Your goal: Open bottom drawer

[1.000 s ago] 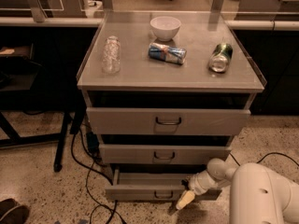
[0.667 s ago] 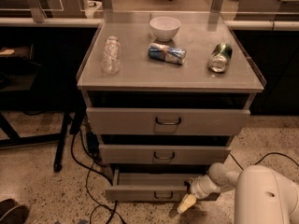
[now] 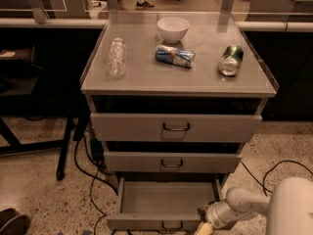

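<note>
The bottom drawer [image 3: 164, 199] is the lowest and narrowest of three grey metal drawers. It stands pulled well out and its plain grey tray is bare. A small dark wire handle [image 3: 171, 226] sits at the centre of its front. My gripper [image 3: 204, 225] is at the lower right, against the right end of the drawer's front, with a pale fingertip showing at the frame's bottom edge. My white arm [image 3: 288, 207] comes in from the lower right corner.
The mid drawer [image 3: 171, 161] and the top drawer [image 3: 176, 127] are shut. On the cabinet top lie a clear plastic bottle [image 3: 116, 57], a white bowl [image 3: 172, 29], a blue can [image 3: 175, 56] and a green can [image 3: 231, 60]. Black cables [image 3: 93, 180] trail on the floor at the left.
The bottom drawer has slid further out toward the camera, showing more of its tray. My gripper has moved back with the drawer front.
</note>
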Motion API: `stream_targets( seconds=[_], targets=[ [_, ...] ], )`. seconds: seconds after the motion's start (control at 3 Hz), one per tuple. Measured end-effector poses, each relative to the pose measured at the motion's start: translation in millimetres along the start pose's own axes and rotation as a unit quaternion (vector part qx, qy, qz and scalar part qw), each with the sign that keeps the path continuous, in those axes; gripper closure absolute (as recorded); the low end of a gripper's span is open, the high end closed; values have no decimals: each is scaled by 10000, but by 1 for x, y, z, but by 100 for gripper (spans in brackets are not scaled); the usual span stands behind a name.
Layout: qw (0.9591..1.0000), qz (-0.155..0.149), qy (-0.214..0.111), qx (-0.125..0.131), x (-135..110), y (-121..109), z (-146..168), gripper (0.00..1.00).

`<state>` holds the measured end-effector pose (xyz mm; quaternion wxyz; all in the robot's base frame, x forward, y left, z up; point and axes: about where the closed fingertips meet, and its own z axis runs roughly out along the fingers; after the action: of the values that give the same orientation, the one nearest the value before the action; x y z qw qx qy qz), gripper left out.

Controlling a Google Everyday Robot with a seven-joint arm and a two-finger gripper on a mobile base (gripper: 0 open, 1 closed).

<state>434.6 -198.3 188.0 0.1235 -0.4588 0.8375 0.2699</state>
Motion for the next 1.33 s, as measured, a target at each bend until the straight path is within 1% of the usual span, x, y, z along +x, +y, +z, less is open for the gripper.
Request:
stream_targets(
  seconds=[0.33,0.67,1.0,1.33],
  targets=[
    [10000,-11,6,-14,0,0,1,0],
    [9994,71,162,-286,14,13,11,0],
    [9994,71,161,-287,13,14,8,0],
    [9977,262,-14,-624,31,30,-1,0]
  ],
)
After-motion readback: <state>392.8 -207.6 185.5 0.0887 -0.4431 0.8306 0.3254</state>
